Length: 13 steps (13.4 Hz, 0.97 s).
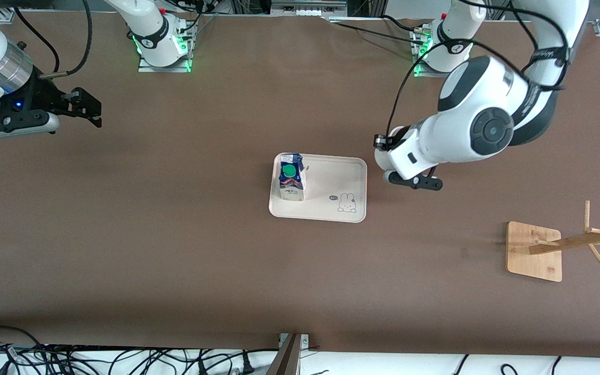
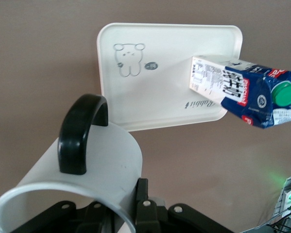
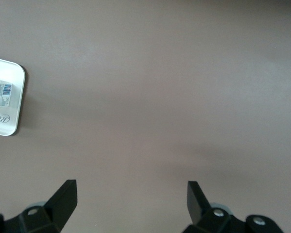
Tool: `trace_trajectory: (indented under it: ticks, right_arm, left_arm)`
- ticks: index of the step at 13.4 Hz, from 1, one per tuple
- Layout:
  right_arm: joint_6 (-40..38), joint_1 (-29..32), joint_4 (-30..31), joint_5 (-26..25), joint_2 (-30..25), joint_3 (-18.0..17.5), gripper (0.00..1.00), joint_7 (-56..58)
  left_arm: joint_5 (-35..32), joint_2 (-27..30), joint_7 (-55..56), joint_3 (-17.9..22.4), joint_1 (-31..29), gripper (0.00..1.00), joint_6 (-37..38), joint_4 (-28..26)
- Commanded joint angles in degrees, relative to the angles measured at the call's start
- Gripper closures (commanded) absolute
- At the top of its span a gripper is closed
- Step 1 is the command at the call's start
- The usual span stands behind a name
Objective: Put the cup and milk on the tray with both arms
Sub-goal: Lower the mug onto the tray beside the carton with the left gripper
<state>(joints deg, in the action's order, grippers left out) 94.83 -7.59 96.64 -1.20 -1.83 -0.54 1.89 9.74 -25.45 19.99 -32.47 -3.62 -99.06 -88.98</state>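
The cream tray [image 1: 326, 179] lies in the middle of the table. The milk [image 1: 291, 177] stands upright on it, at the end toward the right arm, green cap up. My left gripper [image 1: 415, 182] hangs over the table just beside the tray's end toward the left arm. In the left wrist view it [image 2: 130, 204] is shut on the rim of the white cup [image 2: 101, 155], black handle [image 2: 82, 133] turned toward the camera, with the tray [image 2: 169, 58] and milk [image 2: 242, 90] below. The arm hides the cup in the front view. My right gripper [image 1: 84, 107] waits open and empty [image 3: 130, 191].
A wooden rack with a square base [image 1: 534, 250] stands toward the left arm's end, nearer to the front camera than the tray. In the right wrist view a corner of the tray [image 3: 16, 97] shows, and brown table fills everything else.
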Motion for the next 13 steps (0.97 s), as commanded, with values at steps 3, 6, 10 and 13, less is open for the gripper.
trace_trajectory:
  ticks: [3, 6, 10, 13]
  right_arm:
    - [-1.1, -0.1, -0.7, 0.1, 0.3, 0.2, 0.0, 0.5]
    - [-1.1, -0.1, -0.7, 0.1, 0.3, 0.4, 0.0, 0.6]
    - [-1.1, -0.1, -0.7, 0.1, 0.3, 0.5, 0.0, 0.7]
    - [-1.1, -0.1, -0.7, 0.1, 0.3, 0.5, 0.0, 0.7]
  left_arm:
    - [-7.7, -11.3, 12.1, 3.4, 11.7, 1.0, -1.5, 10.4]
    - [-9.6, -15.8, 24.7, 6.1, 16.4, 1.0, -7.0, 12.3]
    - [-15.6, -20.6, 25.1, 9.2, 20.7, 1.0, -10.0, 12.0]
    - [-16.6, -22.0, 29.5, 13.7, 24.8, 1.0, -10.5, 11.8]
